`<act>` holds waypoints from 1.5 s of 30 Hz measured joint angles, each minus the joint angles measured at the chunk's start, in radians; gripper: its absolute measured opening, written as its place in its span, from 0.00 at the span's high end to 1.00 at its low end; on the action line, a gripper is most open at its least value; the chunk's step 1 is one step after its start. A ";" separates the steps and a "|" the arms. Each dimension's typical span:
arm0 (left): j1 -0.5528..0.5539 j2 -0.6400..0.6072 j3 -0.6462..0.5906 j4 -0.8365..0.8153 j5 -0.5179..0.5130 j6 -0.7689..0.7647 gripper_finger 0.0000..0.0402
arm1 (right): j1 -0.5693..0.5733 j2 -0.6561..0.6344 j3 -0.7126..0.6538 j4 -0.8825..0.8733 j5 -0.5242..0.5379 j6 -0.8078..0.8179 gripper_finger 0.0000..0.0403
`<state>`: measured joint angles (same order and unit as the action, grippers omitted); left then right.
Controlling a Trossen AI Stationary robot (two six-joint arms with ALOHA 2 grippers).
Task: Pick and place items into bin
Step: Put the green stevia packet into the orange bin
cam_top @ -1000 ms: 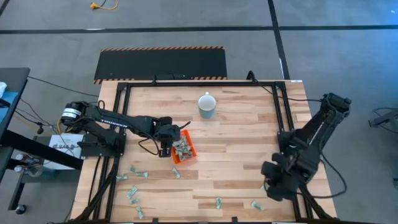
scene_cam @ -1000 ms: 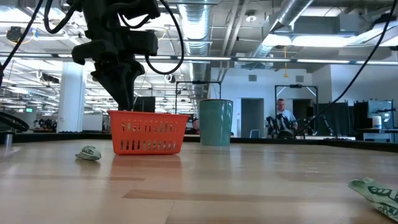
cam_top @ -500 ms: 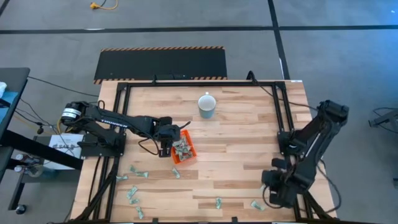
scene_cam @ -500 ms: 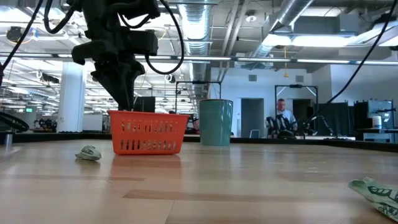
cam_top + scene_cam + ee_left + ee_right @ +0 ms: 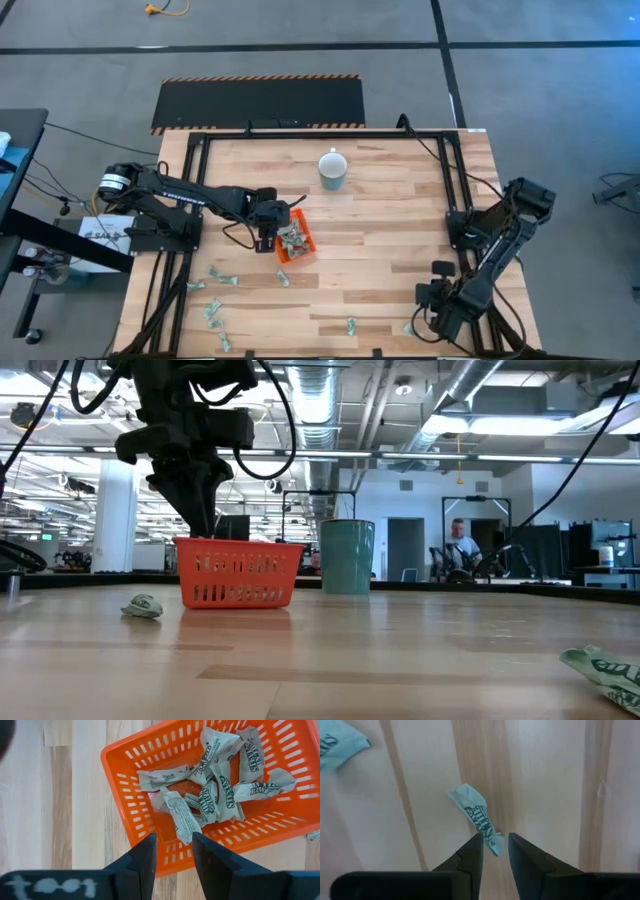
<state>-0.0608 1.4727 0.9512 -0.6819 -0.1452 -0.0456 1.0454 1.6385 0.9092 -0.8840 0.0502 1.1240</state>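
Pale green-and-white crinkled wrapped candy (image 5: 481,817) lies on the wooden worktop's (image 5: 400,215) near right, its end between the right gripper's (image 5: 495,845) slightly parted fingers. Left gripper (image 5: 172,851), spread, hovers over the orange slotted plastic bin (image 5: 145,755).

dark print on wrappers (image 5: 216,795), unreadable

This is looking like a large open robotics lab or industrial workshop hall. Exposed silver ducts (image 5: 330,400) and pipes are running under a high ceiling, and long strip lights are shining there. The floor (image 5: 300,30) is showing grey concrete with dark joint lines. A wooden worktop (image 5: 380,230) is sitting inside a black metal frame (image 5: 320,133), and a black mat (image 5: 260,102) with striped hazard edging is lying beyond its far edge. A person (image 5: 458,550) is standing among equipment racks far behind.
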 joint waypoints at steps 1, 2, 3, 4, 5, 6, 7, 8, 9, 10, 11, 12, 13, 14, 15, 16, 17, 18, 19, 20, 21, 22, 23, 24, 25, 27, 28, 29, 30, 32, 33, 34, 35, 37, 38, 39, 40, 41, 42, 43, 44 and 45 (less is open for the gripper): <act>0.000 0.000 0.000 0.000 0.000 0.000 0.72 | 0.000 0.007 0.000 0.001 -0.001 0.000 0.77; 0.000 0.000 0.000 0.000 0.000 0.000 0.72 | 0.000 0.014 0.000 0.001 0.000 0.000 0.75; 0.000 0.000 0.000 0.000 0.000 0.000 0.72 | 0.000 0.020 0.000 0.006 -0.001 0.000 0.72; 0.000 0.000 0.000 0.000 0.000 0.000 0.72 | 0.000 0.023 0.000 0.009 -0.001 0.000 0.70; 0.000 0.000 0.000 0.000 0.000 0.000 0.72 | 0.000 0.025 0.000 0.011 -0.001 0.001 0.67; 0.000 0.000 0.000 0.000 0.000 0.000 0.72 | 0.000 0.027 0.000 0.011 -0.008 0.001 0.64; 0.000 0.000 0.000 0.000 0.000 0.000 0.72 | 0.000 0.029 0.000 0.010 -0.011 0.001 0.61; 0.000 0.000 0.000 0.000 0.000 0.000 0.72 | 0.000 0.030 0.000 0.010 -0.011 0.000 0.58; 0.000 0.000 0.000 0.000 0.000 0.000 0.72 | 0.000 0.031 0.000 0.010 -0.012 0.000 0.56; 0.000 0.000 0.000 0.000 0.000 0.000 0.72 | 0.000 0.034 0.000 0.010 -0.012 0.001 0.54; 0.000 0.000 0.000 0.000 0.000 0.000 0.72 | 0.000 0.036 0.000 0.010 -0.016 0.000 0.52; 0.000 0.000 0.000 0.000 -0.001 0.000 0.72 | 0.000 0.037 0.000 0.008 -0.016 0.000 0.51; 0.000 0.000 0.000 0.000 -0.001 0.000 0.72 | 0.000 0.039 0.000 0.010 -0.016 0.001 0.50; 0.000 0.000 0.000 0.001 -0.001 0.000 0.72 | -0.005 0.045 0.000 0.011 -0.016 0.001 0.50; 0.000 0.000 0.000 0.001 -0.001 0.000 0.72 | -0.009 0.053 0.000 0.011 -0.017 0.001 0.50; 0.000 0.000 0.000 0.001 -0.001 0.000 0.72 | -0.013 0.060 0.001 0.011 -0.019 -0.001 0.51; 0.000 0.000 0.000 0.001 -0.001 0.000 0.72 | -0.014 0.066 0.002 0.013 -0.024 -0.005 0.51; 0.000 0.000 0.000 0.001 -0.001 0.000 0.72 | -0.018 0.074 0.005 0.018 -0.028 -0.010 0.53; 0.000 0.000 0.000 0.001 -0.001 0.000 0.72 | -0.021 0.079 0.006 0.024 -0.031 -0.025 0.55; 0.000 0.000 0.000 0.001 -0.001 0.000 0.72 | -0.023 0.079 0.005 0.031 -0.033 -0.037 0.57; 0.000 0.000 0.000 0.001 -0.001 0.000 0.72 | -0.024 0.079 0.004 0.037 -0.035 -0.051 0.59; 0.000 0.000 0.000 0.001 -0.001 0.000 0.72 | -0.029 0.079 0.004 0.041 -0.037 -0.056 0.62; 0.000 0.000 0.000 0.001 -0.001 0.000 0.72 | -0.035 0.078 0.004 0.043 -0.040 -0.058 0.65; 0.000 0.000 0.000 0.001 -0.001 0.000 0.72 | -0.039 0.074 0.003 0.046 -0.044 -0.059 0.68; 0.000 0.000 0.000 0.001 -0.001 0.000 0.72 | -0.040 0.071 0.002 0.048 -0.047 -0.060 0.72; -0.001 0.000 0.000 0.000 -0.002 0.000 0.72 | -0.043 0.068 0.002 0.054 -0.047 -0.061 0.79; -0.001 0.000 0.000 0.000 -0.001 0.000 0.72 | -0.044 0.068 0.002 0.056 -0.049 -0.060 0.83; -0.001 0.000 0.000 0.000 -0.002 0.000 0.72 | -0.045 0.068 0.002 0.058 -0.049 -0.060 0.87; -0.002 0.000 0.000 0.000 -0.001 0.000 0.72 | -0.045 0.068 0.002 0.060 -0.048 -0.060 0.90; -0.002 0.000 0.000 -0.003 -0.001 0.000 0.72 | -0.045 0.068 0.002 0.059 -0.040 -0.060 0.97; -0.002 0.000 0.000 -0.007 -0.002 0.000 0.72 | -0.046 0.068 0.002 0.055 -0.035 -0.060 0.98; -0.002 0.000 0.000 -0.013 -0.001 -0.001 0.72 | -0.047 0.068 0.002 0.052 -0.033 -0.060 0.98; -0.002 0.000 0.000 -0.021 -0.001 -0.001 0.72 | -0.047 0.068 0.002 0.051 -0.028 -0.057 0.97; -0.002 -0.001 0.000 -0.044 -0.001 -0.011 0.72 | -0.047 0.069 0.008 0.035 -0.014 -0.053 0.96; -0.002 -0.001 0.000 -0.055 -0.001 -0.019 0.72 | -0.048 0.071 0.013 0.014 -0.006 -0.053 0.96; -0.002 -0.001 0.000 -0.065 -0.001 -0.025 0.72 | -0.053 0.071 0.021 -0.009 0.000 -0.055 0.96; -0.002 -0.001 0.000 -0.075 -0.001 -0.032 0.72 | -0.058 0.071 0.034 -0.024 0.007 -0.058 0.97; -0.002 -0.001 0.000 -0.085 -0.001 -0.040 0.72 | -0.063 0.071 0.049 -0.041 0.016 -0.059 0.98; -0.002 -0.001 0.000 -0.092 -0.001 -0.046 0.72 | -0.070 0.071 0.063 -0.067 0.027 -0.063 0.99; -0.002 -0.001 0.000 -0.097 -0.001 -0.050 0.72 | -0.077 0.070 0.076 -0.095 0.044 -0.075 0.99; -0.002 -0.001 0.000 -0.104 0.002 -0.055 0.72 | -0.085 0.071 0.091 -0.116 0.067 -0.089 0.99; -0.002 -0.001 0.000 -0.111 0.006 -0.061 0.72 | -0.096 0.070 0.108 -0.121 0.096 -0.108 0.98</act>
<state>-0.0630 1.4715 0.9512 -0.7930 -0.1390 -0.1069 0.9499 1.7088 1.0171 -1.0053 0.1465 1.0164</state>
